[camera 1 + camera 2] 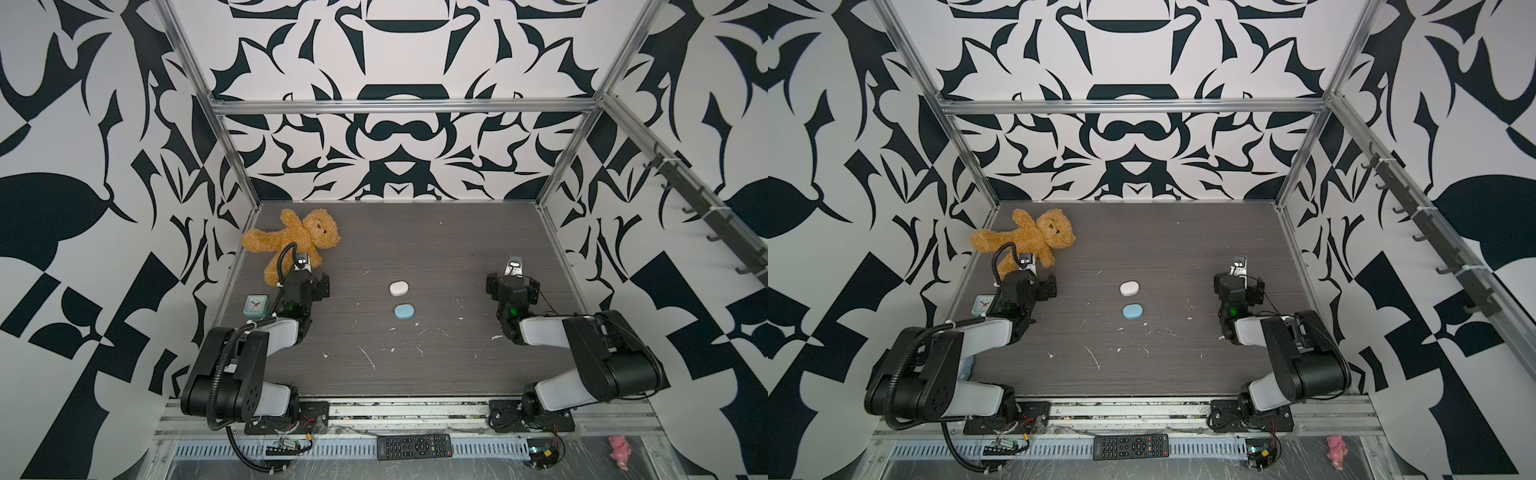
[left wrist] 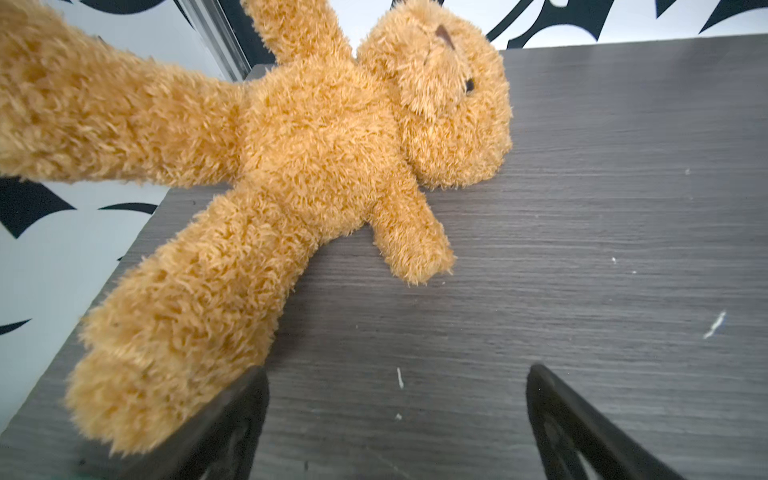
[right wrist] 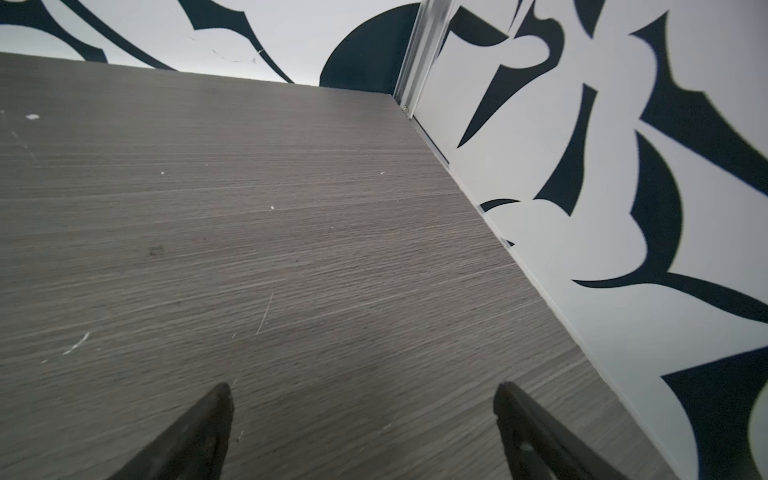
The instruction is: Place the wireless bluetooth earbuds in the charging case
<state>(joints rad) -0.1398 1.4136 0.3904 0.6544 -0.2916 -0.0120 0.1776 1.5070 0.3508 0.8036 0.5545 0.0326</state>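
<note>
Two oval charging cases lie shut in the middle of the dark table in both top views: a white one point(image 1: 398, 288) point(image 1: 1129, 288) and, just in front of it, a light blue one point(image 1: 404, 311) point(image 1: 1133, 311). The wireless bluetooth earbuds are out of view. My left gripper point(image 1: 306, 272) point(image 2: 397, 380) hovers open at the left, well away from the cases, with only bare table between its fingers. My right gripper point(image 1: 514, 272) point(image 3: 363, 390) hangs open at the right, also empty. Neither wrist view shows a case.
A brown teddy bear point(image 1: 297, 239) point(image 2: 316, 158) lies at the back left, one leg against my left gripper's finger point(image 2: 245, 407). A small clock point(image 1: 254, 306) stands by the left wall. A remote point(image 1: 414, 446) and a pink toy point(image 1: 619, 451) lie off the table's front edge.
</note>
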